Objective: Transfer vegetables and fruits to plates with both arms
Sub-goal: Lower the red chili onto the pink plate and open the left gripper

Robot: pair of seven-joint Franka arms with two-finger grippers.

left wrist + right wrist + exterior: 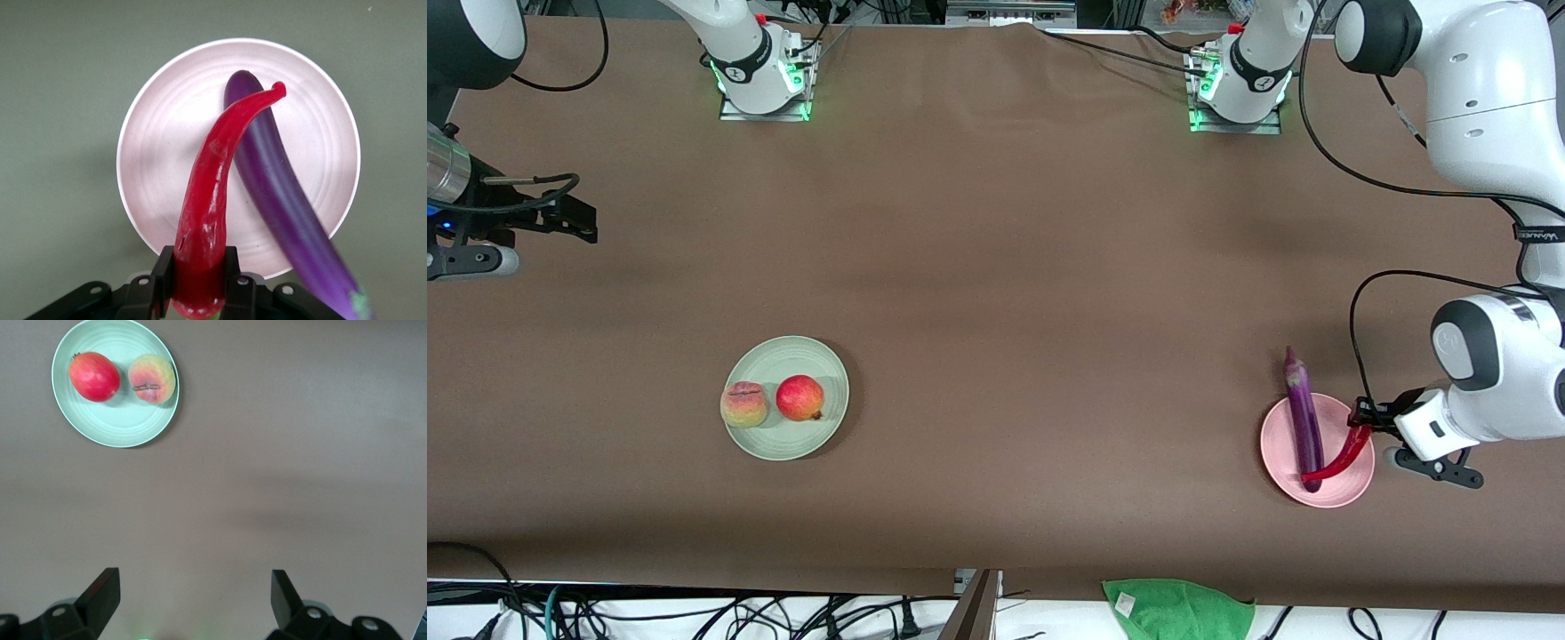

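Chili pepper [212,193]: gripped at its stem end by the left tool [199,280], tip over the eggplant [1304,418] on the pink plate [1352,489]. Step in hand, apparently: final placement. Next move calls for lowering and release. Peach [743,404] and pomegranate [799,397] occupy the mint green plate [800,356]. Right tool [193,597] waits open above bare bench [996,222].

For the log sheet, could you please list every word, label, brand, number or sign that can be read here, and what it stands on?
Small black band with white lettering on the cable by the white left arm: too small to read.
Round dark marks on the collars of the two white arm bases: logos, no readable text.
White tag on the bright green cloth: blank or unreadable.
Pale pink round plate, mint green round plate, the produce, the brown table: no text.
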